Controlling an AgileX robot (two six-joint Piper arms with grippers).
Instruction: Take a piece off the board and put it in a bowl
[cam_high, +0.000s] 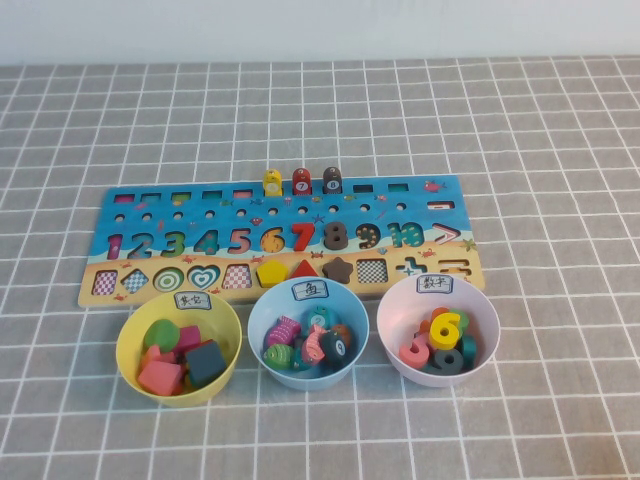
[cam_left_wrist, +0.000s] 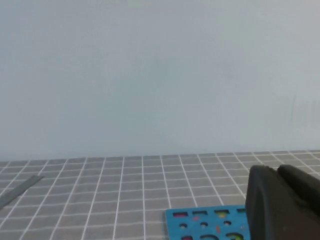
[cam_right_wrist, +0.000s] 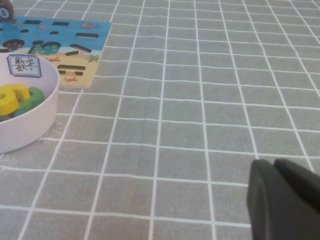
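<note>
The yellow 6 piece (cam_high: 446, 325) lies in the pale pink bowl (cam_high: 398, 366), on top of other number blocks; it also shows in the right wrist view (cam_right_wrist: 12, 95), inside the bowl (cam_right_wrist: 30, 131). The blue and sandy board (cam_high: 200, 212) lies behind the three bowls; its 6 slot is empty. Neither arm shows in the high view. My left gripper (cam_left_wrist: 276, 169) is shut and empty, raised near the board's corner (cam_left_wrist: 200, 225). My right gripper (cam_right_wrist: 273, 162) is shut and empty over bare cloth, to the right of the pink bowl.
A yellow bowl (cam_high: 128, 350) and a light blue bowl (cam_high: 257, 330) with blocks stand left of the pink one. The board holds a red 7 (cam_high: 303, 236), a brown 8 (cam_high: 336, 235), a yellow pentagon (cam_high: 271, 271) and three pegs (cam_high: 301, 181). Grey checked cloth covers the table.
</note>
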